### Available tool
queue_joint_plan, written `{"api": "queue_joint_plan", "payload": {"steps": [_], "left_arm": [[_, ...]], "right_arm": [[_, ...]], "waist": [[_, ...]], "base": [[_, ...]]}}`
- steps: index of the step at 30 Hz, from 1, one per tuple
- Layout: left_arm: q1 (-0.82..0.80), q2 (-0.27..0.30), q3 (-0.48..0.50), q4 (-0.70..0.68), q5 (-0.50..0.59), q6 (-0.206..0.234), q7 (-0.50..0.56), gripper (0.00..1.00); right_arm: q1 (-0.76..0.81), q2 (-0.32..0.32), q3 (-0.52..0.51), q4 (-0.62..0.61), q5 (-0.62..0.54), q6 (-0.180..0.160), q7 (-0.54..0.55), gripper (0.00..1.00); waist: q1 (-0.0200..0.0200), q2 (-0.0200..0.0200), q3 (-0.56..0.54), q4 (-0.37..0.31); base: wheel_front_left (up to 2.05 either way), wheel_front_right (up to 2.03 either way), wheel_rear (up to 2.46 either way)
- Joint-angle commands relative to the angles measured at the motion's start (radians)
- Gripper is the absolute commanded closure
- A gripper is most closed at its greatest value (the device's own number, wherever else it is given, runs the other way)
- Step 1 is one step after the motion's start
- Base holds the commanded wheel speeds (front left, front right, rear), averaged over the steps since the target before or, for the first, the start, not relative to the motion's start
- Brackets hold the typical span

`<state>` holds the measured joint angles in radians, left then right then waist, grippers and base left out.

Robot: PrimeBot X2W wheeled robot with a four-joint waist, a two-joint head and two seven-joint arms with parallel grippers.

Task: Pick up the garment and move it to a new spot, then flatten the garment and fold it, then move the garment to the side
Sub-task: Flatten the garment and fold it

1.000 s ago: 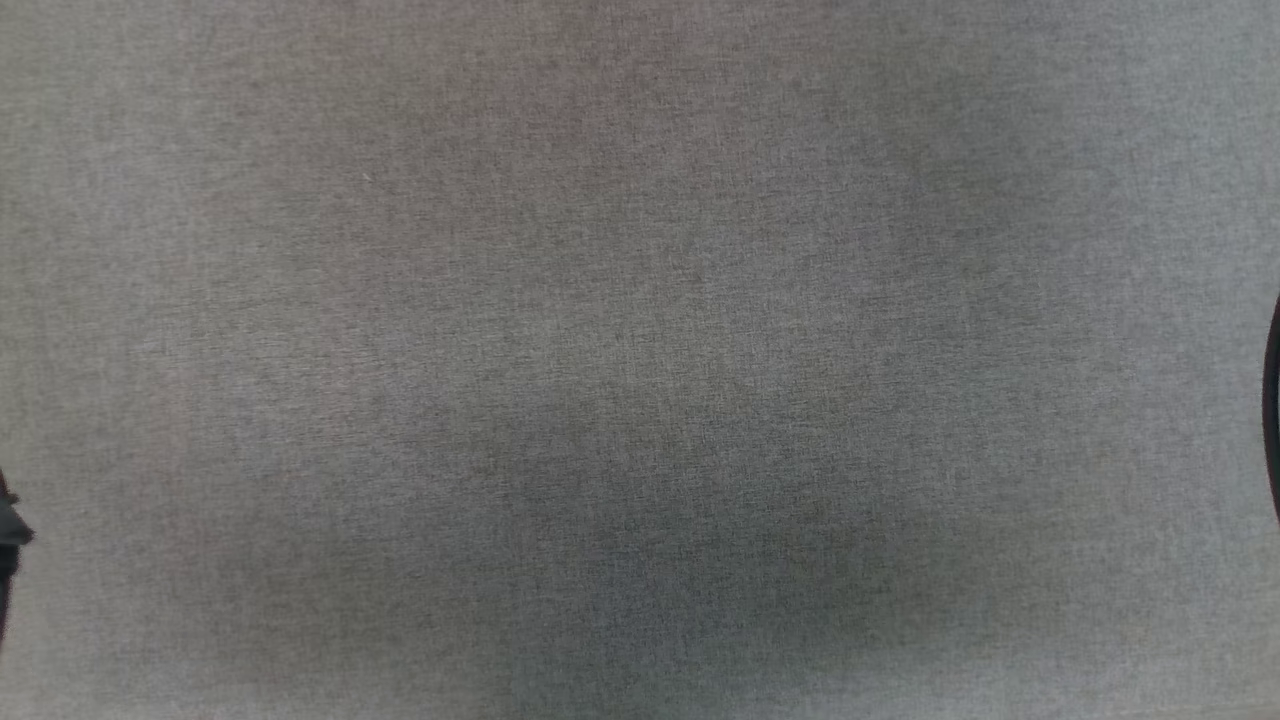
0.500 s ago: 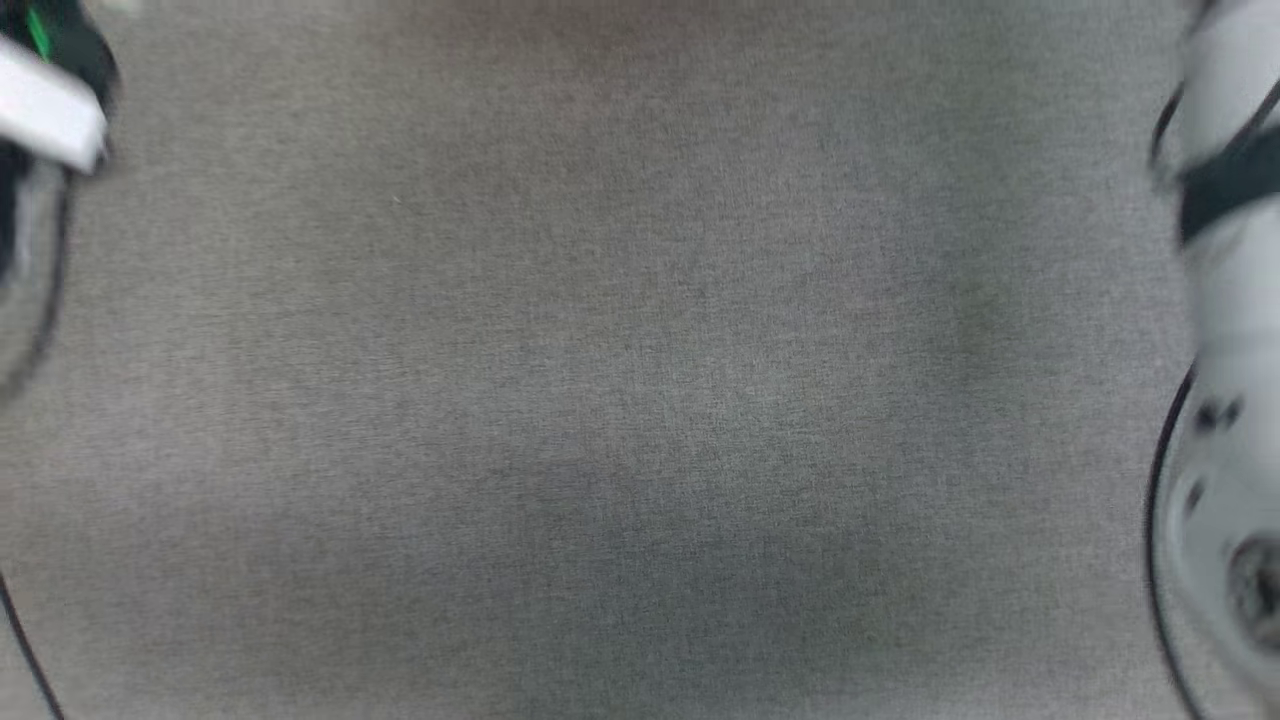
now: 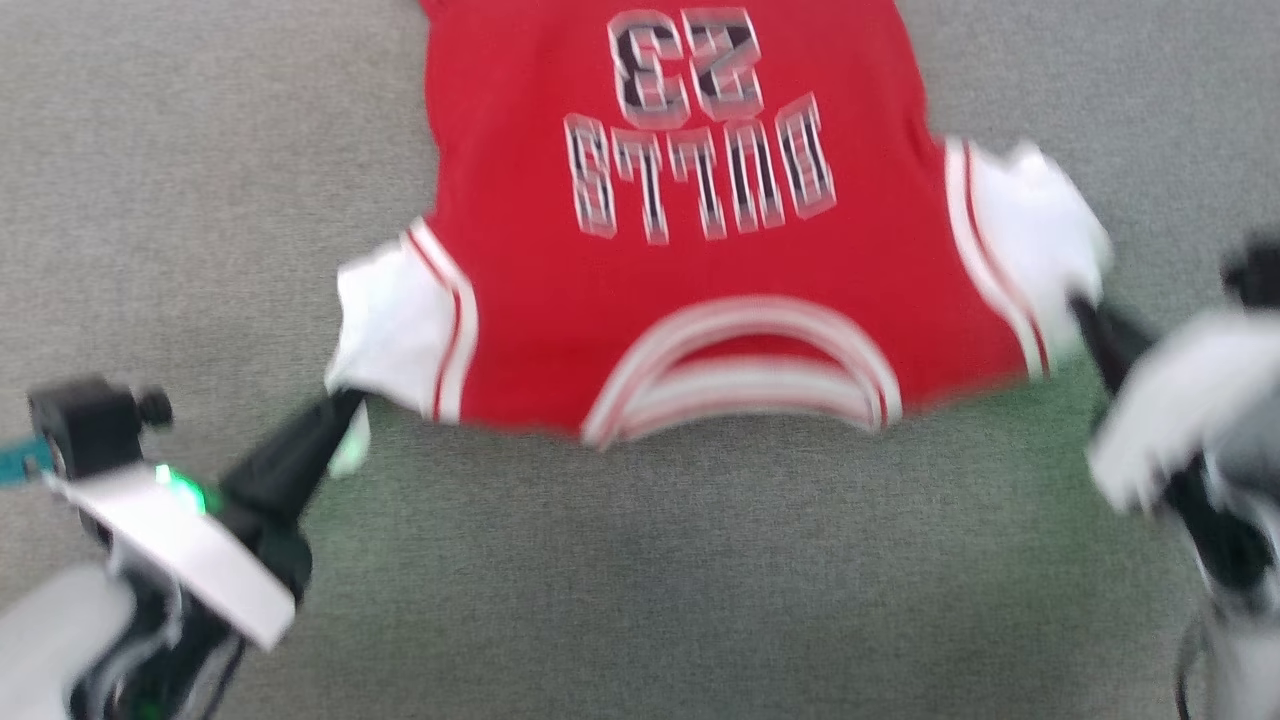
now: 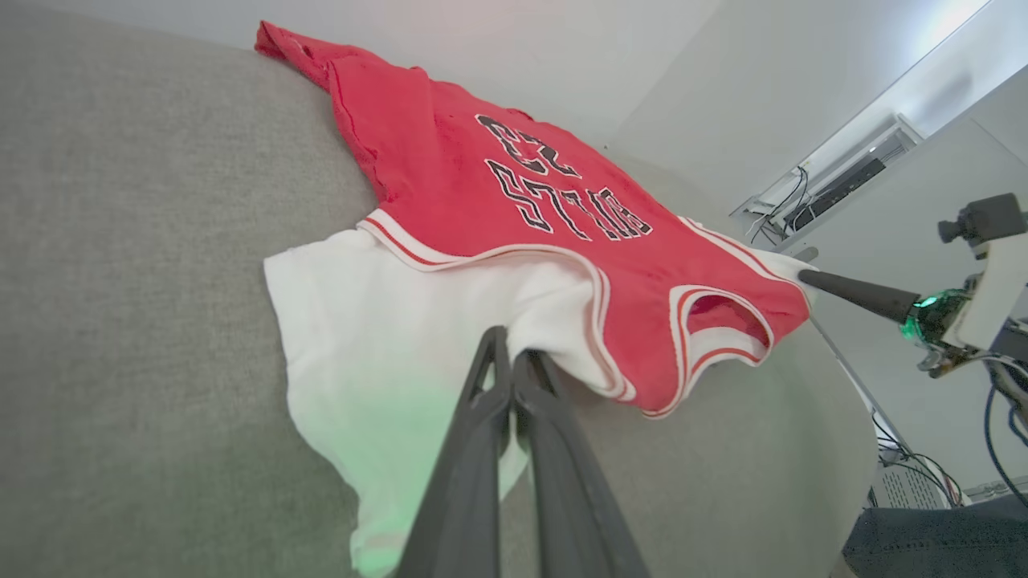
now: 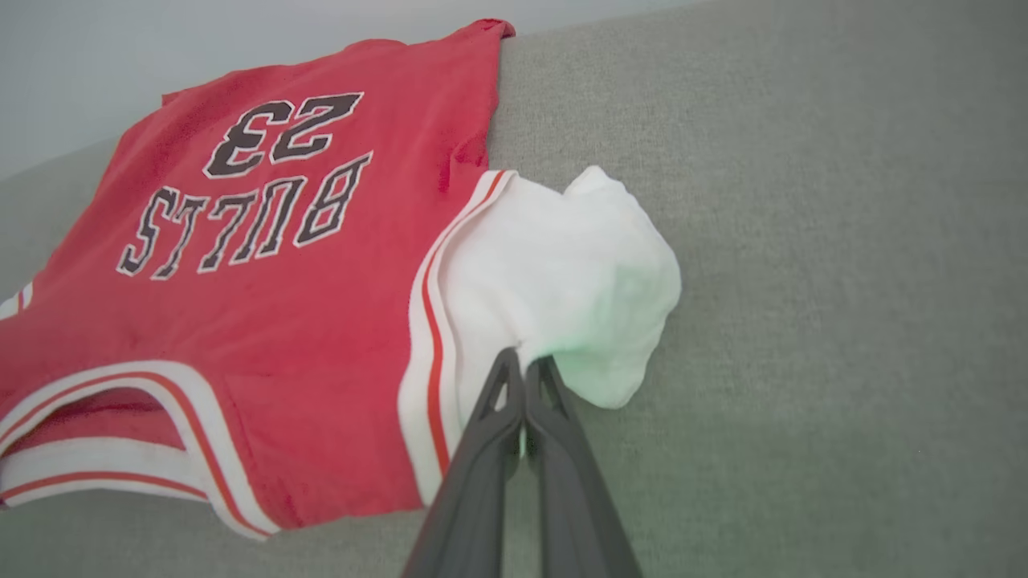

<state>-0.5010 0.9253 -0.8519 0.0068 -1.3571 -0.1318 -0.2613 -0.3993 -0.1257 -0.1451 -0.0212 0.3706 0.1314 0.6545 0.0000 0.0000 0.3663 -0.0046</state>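
The garment (image 3: 690, 270), a red jersey T-shirt with white sleeves, lies spread face up on the grey cloth surface (image 3: 200, 180), collar toward me. The lettering and the number 23 read upside down from the head. My left gripper (image 3: 345, 405) is shut on the white sleeve (image 4: 385, 321) at the garment's left; in the left wrist view, my left gripper (image 4: 510, 357) pinches that sleeve's folded edge. My right gripper (image 3: 1082, 308) is shut on the bunched white sleeve (image 5: 562, 273) at the right; in the right wrist view, my right gripper (image 5: 522, 361) nips that sleeve's lower edge.
The grey surface (image 5: 843, 241) stretches on all sides of the garment. In the left wrist view its rounded edge (image 4: 851, 417) drops off at the right, with cables (image 4: 915, 461) and a pale wall beyond. My right gripper (image 4: 805, 275) also shows there.
My arms have brought the garment into the head view: earlier it showed bare grey surface, with the arms entering at both sides half a second ago. It now shows the garment and both grippers.
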Motion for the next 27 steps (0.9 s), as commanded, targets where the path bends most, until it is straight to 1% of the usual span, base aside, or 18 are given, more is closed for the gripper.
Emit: {"api": "queue_joint_plan", "payload": {"steps": [1, 4, 7, 12, 16, 18, 21, 24, 25, 27], "left_arm": [[0.034, 0.010, 0.011, -0.016, 0.023, 0.003, -0.005, 1.00], [0.128, 0.030, 0.022, -0.064, 0.053, 0.003, -0.005, 1.00], [0.213, 0.059, 0.040, -0.115, 0.069, 0.003, -0.005, 1.00], [0.364, 0.098, 0.093, -0.179, 0.077, 0.003, -0.005, 1.00], [0.455, 0.107, 0.151, -0.228, 0.083, 0.003, -0.005, 1.00], [0.484, 0.088, 0.188, -0.240, 0.093, 0.003, -0.005, 1.00], [0.500, 0.064, 0.198, -0.244, 0.105, 0.003, -0.005, 1.00], [0.474, 0.040, 0.166, -0.229, 0.123, 0.003, -0.005, 1.00], [0.451, 0.021, 0.141, -0.211, 0.121, 0.003, -0.005, 1.00], [0.434, 0.009, 0.108, -0.181, 0.128, 0.003, -0.005, 1.00]], "right_arm": [[0.069, 0.010, -0.016, -0.071, 0.013, -0.001, 0.036, 1.00], [0.253, 0.027, -0.051, -0.249, 0.037, -0.001, 0.130, 1.00], [0.402, 0.047, -0.074, -0.378, 0.059, -0.001, 0.193, 1.00], [0.583, 0.068, -0.103, -0.521, 0.096, -0.001, 0.249, 1.00], [0.676, 0.073, -0.135, -0.602, 0.125, -0.001, 0.270, 1.00], [0.682, 0.074, -0.152, -0.616, 0.137, -0.001, 0.261, 1.00], [0.650, 0.075, -0.143, -0.593, 0.145, -0.001, 0.271, 1.00], [0.607, 0.075, -0.118, -0.529, 0.144, -0.001, 0.286, 1.00], [0.578, 0.075, -0.099, -0.471, 0.130, -0.001, 0.294, 1.00], [0.553, 0.074, -0.080, -0.403, 0.103, -0.001, 0.298, 1.00]], "waist": [[0.0000, 0.0000, -0.007, 0.006], [0.0000, 0.0000, -0.012, 0.014], [0.0000, 0.0000, -0.011, 0.018], [0.0000, 0.0000, -0.014, 0.019], [0.0000, 0.0000, -0.011, 0.025], [0.0000, 0.0000, -0.008, 0.027], [0.0000, 0.0000, -0.008, 0.027], [0.0000, 0.0000, -0.008, 0.028], [0.0000, 0.0000, -0.006, 0.029], [0.0000, 0.0000, -0.001, 0.030]], "base": [[0.00, 0.00, 0.00], [0.00, 0.00, 0.00], [0.00, 0.00, 0.00], [0.00, 0.00, 0.00], [0.00, 0.00, 0.00], [0.00, 0.00, 0.00], [0.00, 0.00, 0.00], [0.00, 0.00, 0.00], [0.00, 0.00, 0.00], [0.00, 0.00, 0.00]]}}
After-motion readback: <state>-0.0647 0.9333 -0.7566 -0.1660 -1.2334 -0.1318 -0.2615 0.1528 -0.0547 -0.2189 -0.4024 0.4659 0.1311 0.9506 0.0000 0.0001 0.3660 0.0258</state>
